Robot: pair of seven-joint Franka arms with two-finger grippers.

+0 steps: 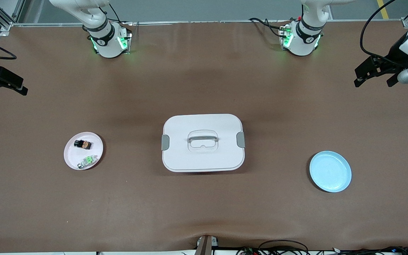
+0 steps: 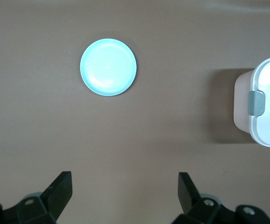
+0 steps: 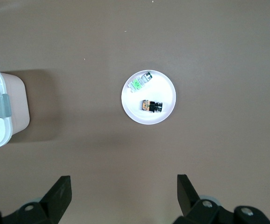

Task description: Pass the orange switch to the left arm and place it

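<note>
The orange switch (image 1: 82,144) lies on a small pink-white plate (image 1: 94,141) toward the right arm's end of the table; the right wrist view shows the switch (image 3: 151,106) on the plate (image 3: 162,88). The white box (image 1: 182,127) stands mid-table, lid shut. My right gripper (image 1: 8,92) is open and empty, high over the table edge at the right arm's end, well clear of the plate. My left gripper (image 1: 373,84) is open and empty, high over the left arm's end. Both sets of fingers stand wide apart in the right wrist view (image 3: 124,186) and the left wrist view (image 2: 125,186).
A small green-and-silver part (image 1: 86,161) shares the pink-white plate, nearer to the front camera than the switch. A light blue plate (image 1: 330,171) lies bare toward the left arm's end and shows in the left wrist view (image 2: 108,67). Box corners show in both wrist views.
</note>
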